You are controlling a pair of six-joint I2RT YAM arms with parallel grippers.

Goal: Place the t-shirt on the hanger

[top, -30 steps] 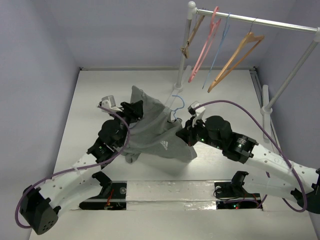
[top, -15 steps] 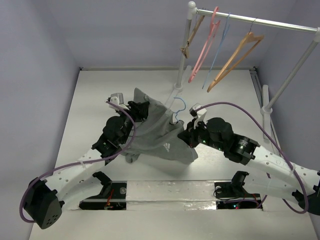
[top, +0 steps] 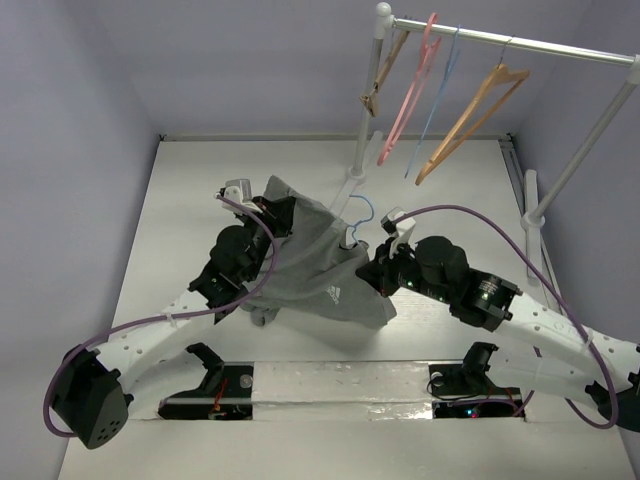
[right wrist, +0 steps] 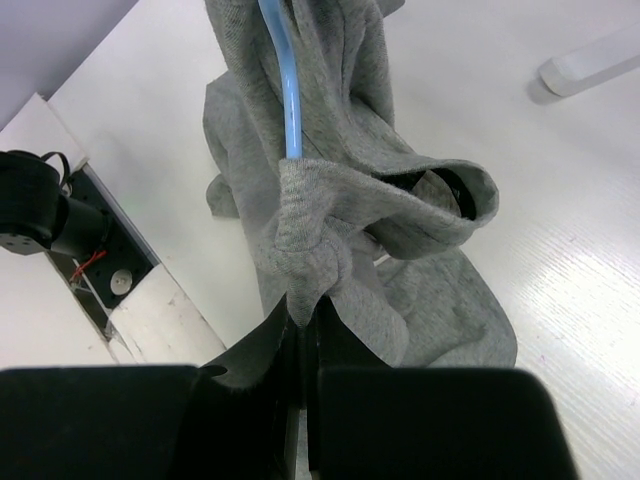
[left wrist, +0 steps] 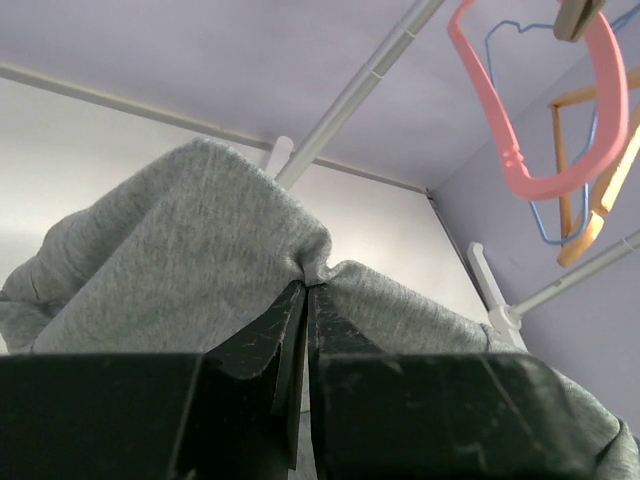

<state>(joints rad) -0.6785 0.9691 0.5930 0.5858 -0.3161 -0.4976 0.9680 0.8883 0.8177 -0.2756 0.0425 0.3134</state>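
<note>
The grey t-shirt (top: 310,265) hangs bunched between both grippers above the table, its white logo (top: 331,293) facing the camera. The light-blue hanger sits inside it; only its hook (top: 360,208) sticks out at the top. My left gripper (top: 283,215) is shut on the shirt's upper left edge, and the cloth (left wrist: 180,260) pinches at its fingertips (left wrist: 300,300). My right gripper (top: 368,268) is shut on a bunched fold of the shirt (right wrist: 320,240). A blue arm of the hanger (right wrist: 290,100) runs into the cloth just above that fold.
A clothes rack (top: 500,40) stands at the back right with a pink hanger (top: 405,95), a thin blue one (top: 438,90) and a tan wooden one (top: 470,110). Its white post (top: 365,110) stands just behind the shirt. Pale lavender walls enclose the table.
My left gripper has moved right and a little farther back with the shirt edge. My right gripper has shifted slightly and keeps its hold.
</note>
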